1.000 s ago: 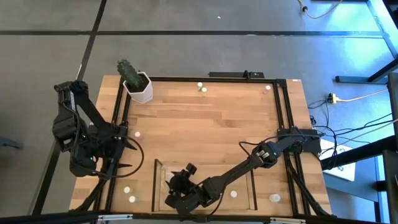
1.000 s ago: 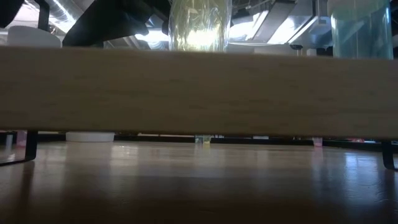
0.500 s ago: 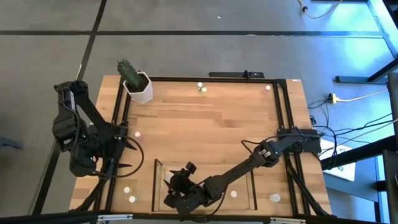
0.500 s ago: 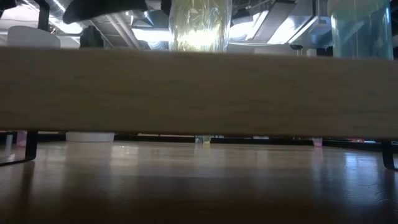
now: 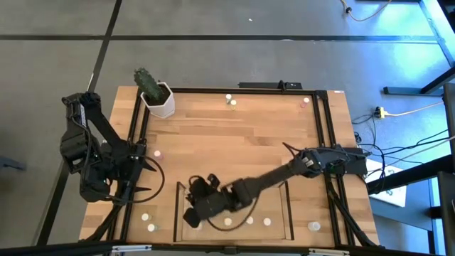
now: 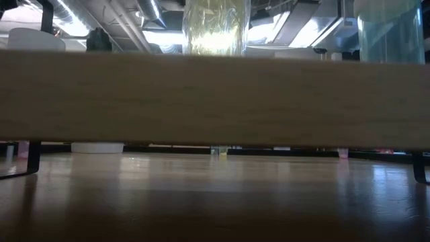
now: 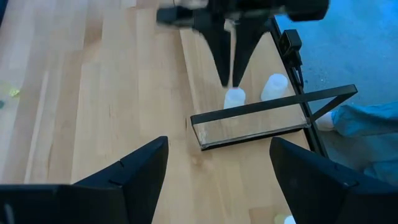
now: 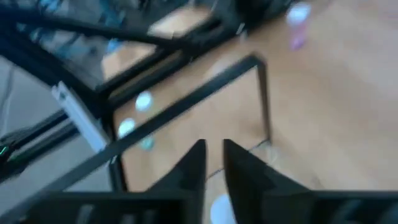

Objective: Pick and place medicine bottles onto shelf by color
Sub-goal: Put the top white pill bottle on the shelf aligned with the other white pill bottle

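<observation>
Light-wood table top [image 5: 242, 142], bordered by a black metal frame [image 5: 323, 128]. Under the right gripper [image 5: 190, 215], at the near edge: the clear-walled shelf [image 5: 290, 206] raised above the wood on black metal end frames. On the shelf floor, just beside that gripper's tips, four white medicine bottles [image 5: 249, 220] in a row. Past the shelf's other end, well apart from that gripper, one more white bottle [image 5: 314, 226]. Just beside the left gripper [image 5: 146, 176], a pinkish bottle [image 5: 157, 152]; near it, towards the table's near edge, two pale bottles [image 5: 148, 222]. Far across from both grippers: a white hexagonal cactus pot [image 5: 160, 101], a bottle pair [image 5: 229, 99], a pinkish corner bottle [image 5: 306, 101].
</observation>
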`<move>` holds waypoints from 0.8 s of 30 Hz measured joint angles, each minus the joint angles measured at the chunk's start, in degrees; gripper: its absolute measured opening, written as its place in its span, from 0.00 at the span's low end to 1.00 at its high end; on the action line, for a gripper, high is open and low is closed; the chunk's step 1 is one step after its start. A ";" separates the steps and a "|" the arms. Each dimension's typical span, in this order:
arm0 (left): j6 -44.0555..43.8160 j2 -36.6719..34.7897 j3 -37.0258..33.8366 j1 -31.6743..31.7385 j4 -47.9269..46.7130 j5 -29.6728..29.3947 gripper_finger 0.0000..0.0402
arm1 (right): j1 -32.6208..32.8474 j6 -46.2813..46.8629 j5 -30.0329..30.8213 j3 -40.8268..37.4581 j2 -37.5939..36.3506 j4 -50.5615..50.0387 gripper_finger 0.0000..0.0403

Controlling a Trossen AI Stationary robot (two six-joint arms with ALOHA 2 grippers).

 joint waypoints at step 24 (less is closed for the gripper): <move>0.00 0.00 0.00 0.00 0.00 0.00 0.68 | -10.00 -11.13 -28.65 -0.06 -0.21 -13.08 0.00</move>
